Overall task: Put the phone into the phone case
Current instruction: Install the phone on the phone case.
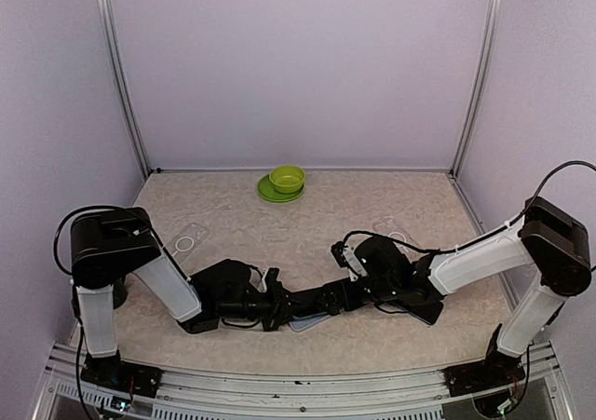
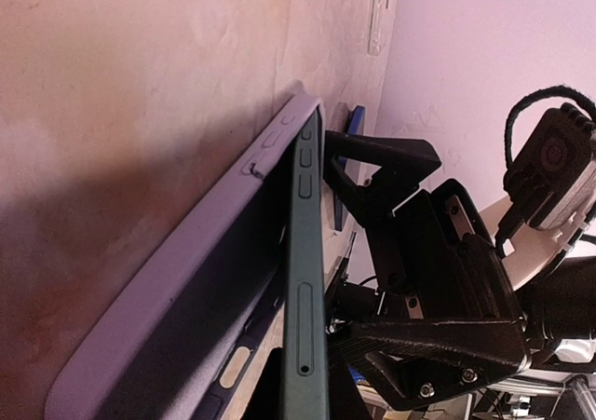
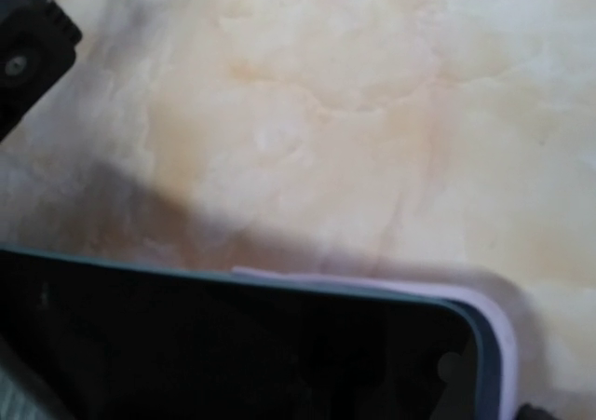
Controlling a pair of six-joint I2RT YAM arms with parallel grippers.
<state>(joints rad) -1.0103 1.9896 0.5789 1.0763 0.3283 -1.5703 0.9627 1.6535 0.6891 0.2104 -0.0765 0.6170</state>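
Two arms meet low over the bench (image 1: 372, 206), close to its 6 o'clock edge, where the phone (image 2: 305, 252) lies on the pale lilac case (image 2: 177, 290).

The left end effector (image 1: 272, 310) comes in from 9 o'clock with its jaws closed. It pinches the near end of the phone. The right end effector (image 1: 340, 297) comes in from 3 o'clock with its jaws spread wide, and I see nothing gripped between them.

From the left wrist, the phone's dark green side with its buttons stands above the case wall instead of inside it, so I judge that long edge unseated. From the right wrist, the case rim wraps one rounded corner of the phone, which looks closer to home.

For the step in hand I would pin the case flat at the 9 o'clock end so it cannot slide. Then I would press straight down on the glass with the right end effector. I would start at the wrapped corner and work along the raised edge towards the free end. The push should stay off the side buttons and should not go sideways, since that could skate the pair across the bench.

A green bowl (image 1: 287, 177) on a plate (image 1: 269, 192) sits well apart at 12 o'clock and needs no attention.
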